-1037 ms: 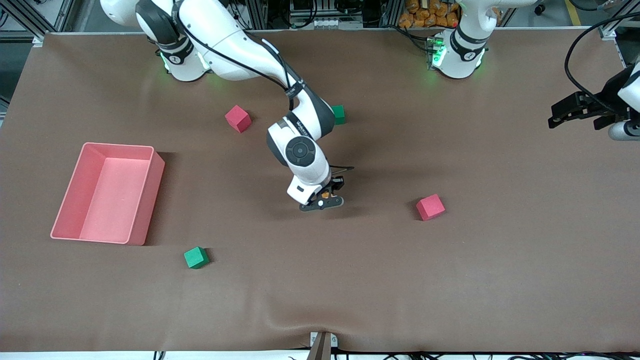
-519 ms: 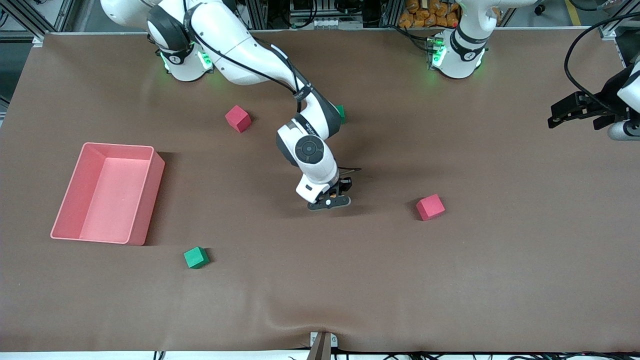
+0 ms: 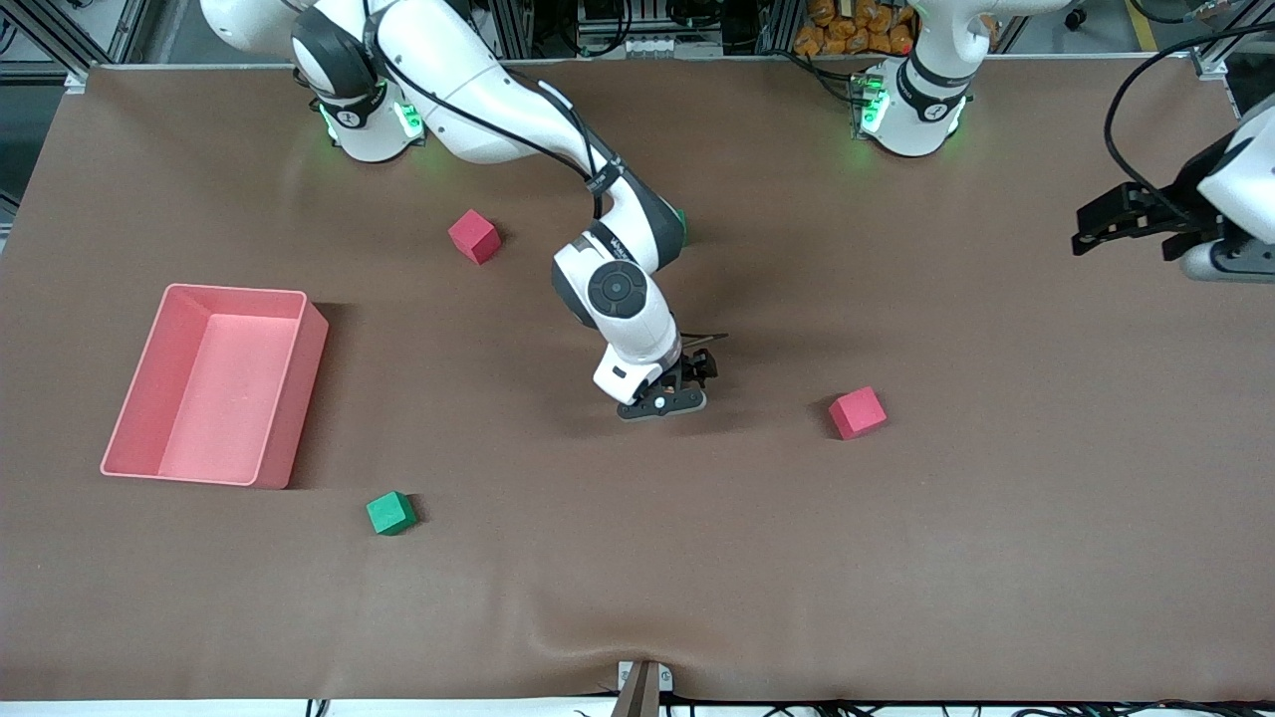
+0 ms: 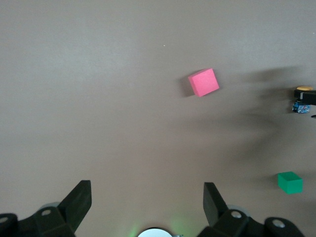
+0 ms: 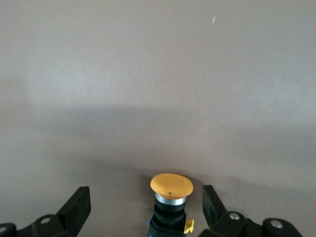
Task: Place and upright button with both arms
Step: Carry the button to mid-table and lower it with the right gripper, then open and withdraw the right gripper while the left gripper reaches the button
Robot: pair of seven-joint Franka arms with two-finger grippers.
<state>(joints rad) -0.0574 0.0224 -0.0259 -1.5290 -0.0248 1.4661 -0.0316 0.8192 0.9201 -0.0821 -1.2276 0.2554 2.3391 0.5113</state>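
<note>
Brown cloth covers the table, with the two robot bases along its farther edge. Toward the right arm's end sits a pink bin, well apart from the right gripper. A green cube lies nearer the front camera than that gripper, and a pink-red cube lies farther from it.

Low over the middle of the table, the right gripper has its fingers spread wide, gripping nothing. The button lies on its side on the cloth between them, orange cap toward the front camera, touching neither finger. Another green cube peeks out from under the right arm's forearm. A second pink-red cube rests near the right gripper, toward the left arm's end.

Well apart from all of these, the left gripper hangs in the air at the left arm's end of the table, waiting, its fingers parted and empty.
</note>
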